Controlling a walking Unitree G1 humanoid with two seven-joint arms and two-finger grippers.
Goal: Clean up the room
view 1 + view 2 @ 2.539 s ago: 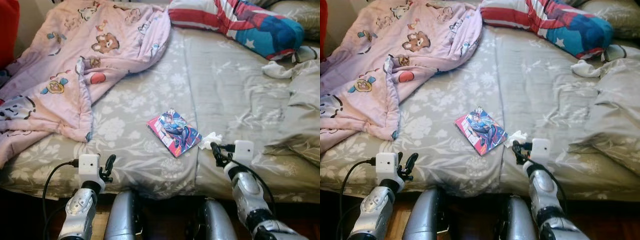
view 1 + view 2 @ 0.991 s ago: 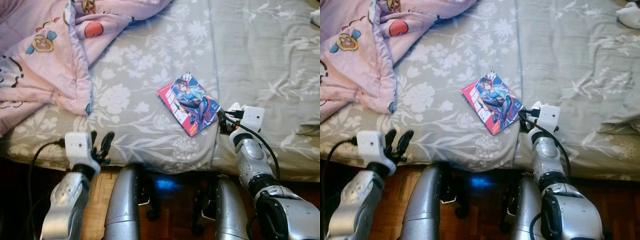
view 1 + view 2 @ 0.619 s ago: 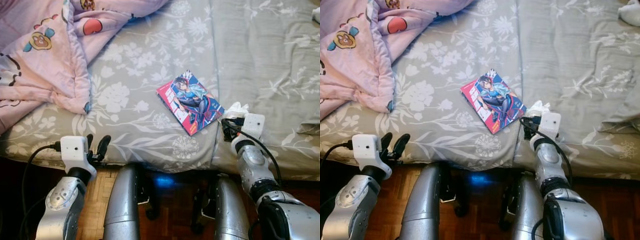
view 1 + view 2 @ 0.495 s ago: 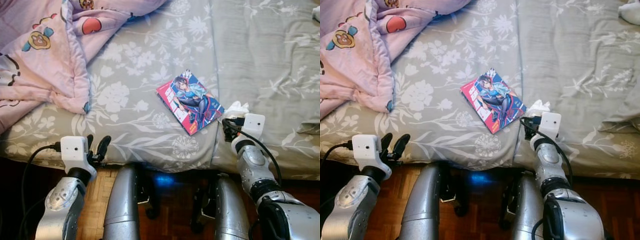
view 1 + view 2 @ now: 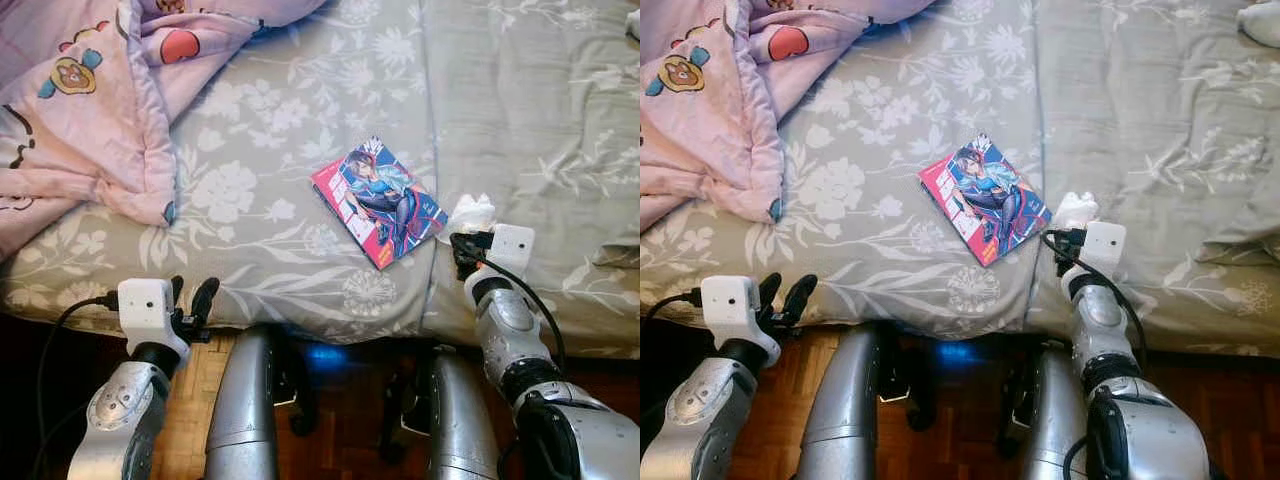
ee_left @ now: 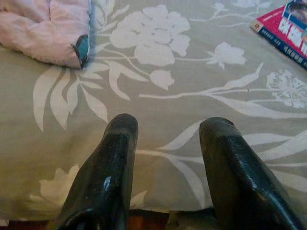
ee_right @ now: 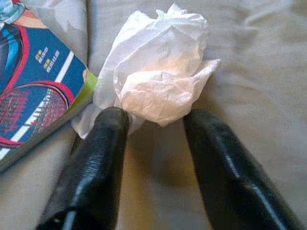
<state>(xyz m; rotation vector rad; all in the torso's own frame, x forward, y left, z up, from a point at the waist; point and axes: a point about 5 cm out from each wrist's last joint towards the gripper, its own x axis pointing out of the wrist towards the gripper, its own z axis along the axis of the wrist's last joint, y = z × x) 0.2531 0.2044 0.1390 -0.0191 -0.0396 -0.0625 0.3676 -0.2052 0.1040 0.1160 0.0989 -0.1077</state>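
A bed (image 5: 300, 90) in grey floral sheet carries a pink quilt (image 5: 70, 110); a comic book (image 5: 380, 202); a crumpled tissue (image 5: 472, 213) touching it.

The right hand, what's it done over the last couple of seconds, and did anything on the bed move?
The camera tilted down and closer to the bed. The right hand has come up against the crumpled tissue, fingers open on either side of it, not yet closed. The tissue stays beside the comic book, which has not moved on the floral sheet. The left hand still hovers open at the bed's edge. The pink blanket is unchanged.
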